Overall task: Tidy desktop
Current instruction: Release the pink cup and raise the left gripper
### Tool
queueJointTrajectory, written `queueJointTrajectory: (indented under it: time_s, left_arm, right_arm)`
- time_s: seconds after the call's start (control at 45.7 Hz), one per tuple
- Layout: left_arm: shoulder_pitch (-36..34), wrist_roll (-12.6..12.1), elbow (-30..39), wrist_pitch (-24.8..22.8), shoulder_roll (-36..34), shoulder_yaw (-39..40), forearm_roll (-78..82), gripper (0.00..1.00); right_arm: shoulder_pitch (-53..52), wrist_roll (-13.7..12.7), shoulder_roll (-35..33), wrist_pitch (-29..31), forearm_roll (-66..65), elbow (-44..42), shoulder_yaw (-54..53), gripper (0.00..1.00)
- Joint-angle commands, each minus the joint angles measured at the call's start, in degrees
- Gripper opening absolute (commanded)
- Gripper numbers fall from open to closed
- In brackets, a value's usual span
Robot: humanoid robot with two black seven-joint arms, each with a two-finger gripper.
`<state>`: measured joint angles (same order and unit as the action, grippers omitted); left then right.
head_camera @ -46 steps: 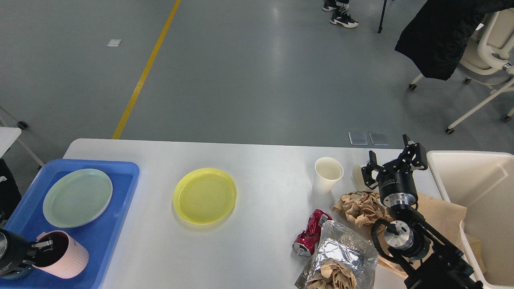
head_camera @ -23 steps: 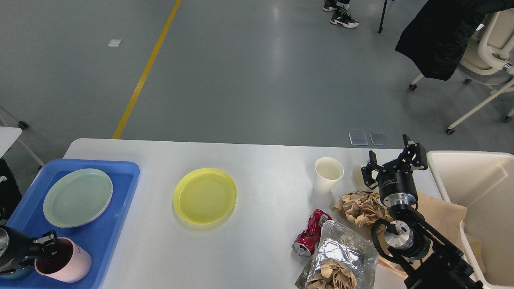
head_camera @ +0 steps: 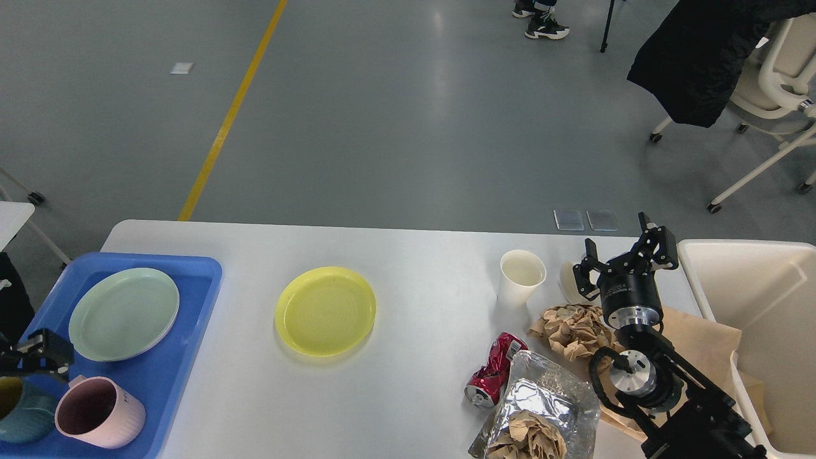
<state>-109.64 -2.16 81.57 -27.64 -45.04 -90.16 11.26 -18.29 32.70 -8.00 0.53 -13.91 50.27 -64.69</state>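
The white desktop (head_camera: 421, 255) holds a yellow plate (head_camera: 325, 310), a white paper cup (head_camera: 521, 275), a crushed red can (head_camera: 494, 371), a crumpled brown paper ball (head_camera: 574, 328) and a foil bag (head_camera: 542, 398) stuffed with brown paper. My right gripper (head_camera: 623, 256) is open and empty, just right of the cup and above a small white object (head_camera: 566, 280). My left gripper (head_camera: 37, 357) is at the left edge over the blue tray (head_camera: 178, 357), open and apart from the pink mug (head_camera: 99, 413) standing below it.
On the tray are a pale green plate (head_camera: 123, 313) and a teal mug (head_camera: 16, 408) beside the pink one. A cream bin (head_camera: 752, 299) stands off the table's right end. A flat brown paper bag (head_camera: 701, 338) lies under my right arm. Chairs stand at far right.
My left gripper let go of the pink mug, which now stands upright on the tray, and rose straight up. The right arm has not moved.
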Motion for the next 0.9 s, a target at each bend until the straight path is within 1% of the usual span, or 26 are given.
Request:
queueJointTrajectory:
  time_s: [0.0, 0.044, 0.088, 0.175, 0.263, 0.372, 0.482, 0.591, 0.745, 0.876]
  left_arm:
    - [-14.44, 0.31, 5.52, -0.48, 4.43, -9.49, -1.67, 0.97]
    - [-18.84, 0.40, 7.02, -0.75, 5.74, -11.34, -1.85, 0.97]
    - [-22.97, 0.31, 8.34, -1.97, 6.98, -12.66, -2.46, 0.97]
    - [-30.18, 0.31, 9.31, -6.97, 10.49, -14.16, -4.22, 0.97]
    - [-34.67, 0.40, 9.31, -11.99, 15.58, -14.34, -6.68, 0.97]
    - [-39.15, 0.40, 9.40, -14.63, 22.26, -13.37, -12.30, 0.97]
    - [-41.79, 0.31, 9.48, -15.86, 30.52, -10.22, -18.10, 0.97]
    - [-44.95, 0.40, 9.48, -17.44, 35.63, -6.53, -21.71, 0.97]
    - [-48.65, 0.58, 9.48, -22.10, 36.16, -2.30, -22.51, 0.97]
    - [-48.48, 0.66, 10.10, -22.81, 36.34, -0.19, -22.42, 0.97]
  right_arm:
    - [0.01, 0.00, 0.00, 0.00, 0.02, 0.00, 0.00, 1.00]
    - [0.01, 0.00, 0.00, 0.00, 0.02, 0.00, 0.00, 1.00]
    - [0.09, 0.00, 0.00, 0.00, -0.06, 0.00, 0.00, 1.00]
    - [0.09, 0.00, 0.00, 0.00, 0.02, 0.00, 0.00, 1.00]
    - [0.01, 0.00, 0.00, 0.00, 0.02, 0.00, 0.00, 1.00]
    - [0.01, 0.00, 0.00, 0.00, 0.02, 0.00, 0.00, 1.00]
    - [0.01, 0.00, 0.00, 0.00, 0.02, 0.00, 0.00, 1.00]
    - [0.01, 0.00, 0.00, 0.00, 0.02, 0.00, 0.00, 1.00]
    - [0.01, 0.00, 0.00, 0.00, 0.02, 0.00, 0.00, 1.00]
    - [0.01, 0.00, 0.00, 0.00, 0.02, 0.00, 0.00, 1.00]
